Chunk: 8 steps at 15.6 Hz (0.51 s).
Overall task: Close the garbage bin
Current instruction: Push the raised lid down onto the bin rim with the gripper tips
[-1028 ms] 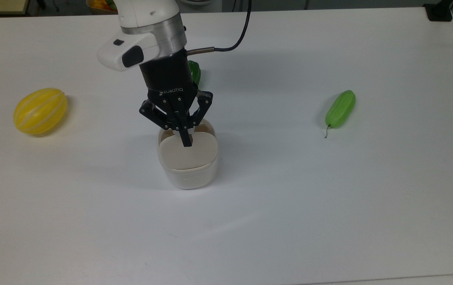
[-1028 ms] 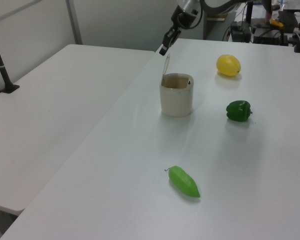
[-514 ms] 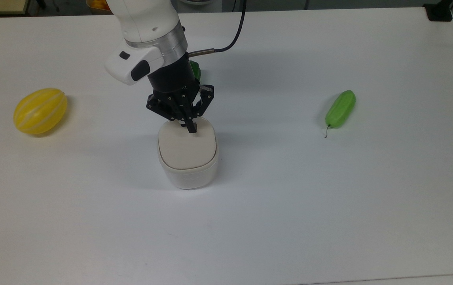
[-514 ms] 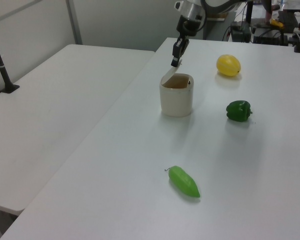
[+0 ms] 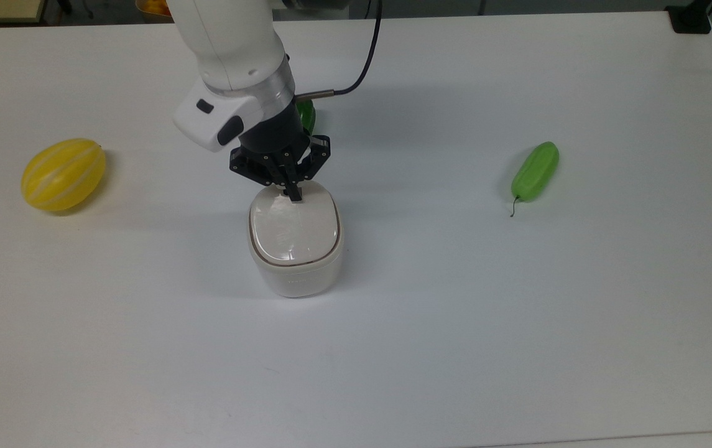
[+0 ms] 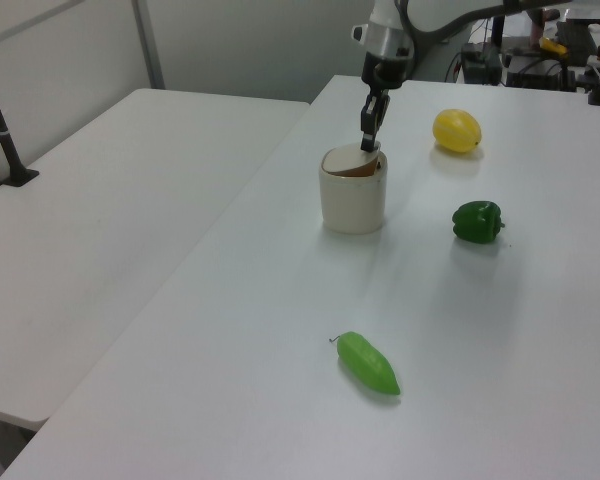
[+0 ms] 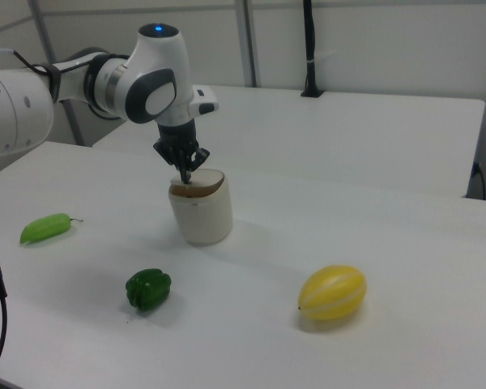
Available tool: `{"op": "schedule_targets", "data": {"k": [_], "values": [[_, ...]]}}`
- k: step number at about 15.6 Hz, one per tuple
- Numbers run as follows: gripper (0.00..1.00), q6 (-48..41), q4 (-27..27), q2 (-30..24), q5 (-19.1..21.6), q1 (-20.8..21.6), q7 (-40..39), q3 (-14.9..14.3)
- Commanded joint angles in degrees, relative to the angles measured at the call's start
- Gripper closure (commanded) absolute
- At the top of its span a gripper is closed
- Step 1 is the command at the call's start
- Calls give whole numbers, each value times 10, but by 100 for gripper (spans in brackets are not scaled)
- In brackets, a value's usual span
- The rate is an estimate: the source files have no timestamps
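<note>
So the arm comes in from the top view's upper left, wrist bent down steeply, and the pincer (image 5: 294, 194) points almost straight down at the garbage bin (image 5: 294, 249). Its two fingers are pressed together into one black tip with nothing between them, and that tip sits on the beige lid (image 5: 293, 227) right at the lid's far edge in the top view. In the right view the pincer (image 7: 185, 175) comes down on the bin's (image 7: 201, 213) top edge the same way.

The bin stands upright near the middle of the white tabletop (image 5: 517, 311). In the top view the lid looks nearly flat on the rim, with a thin dark line around it. In the left view the lid (image 6: 352, 165) looks slightly raised on the left view's right side, so can't tell if it's fully latched. The bin's rounded-square top looks about as wide as it is long in the top view.

Around it: yellow melon (image 5: 63, 174) well off to the top view's left, green chili-like pod (image 5: 535, 170) well to the right, green pepper (image 6: 477, 221) near the bin.
</note>
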Motion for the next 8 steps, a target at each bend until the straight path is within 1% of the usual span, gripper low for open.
{"op": "schedule_targets", "data": {"k": [1, 8], "values": [[100, -6, -13, 7, -7, -3, -12, -4], [100, -2, -13, 27, -16, -1, -8, -4]]}}
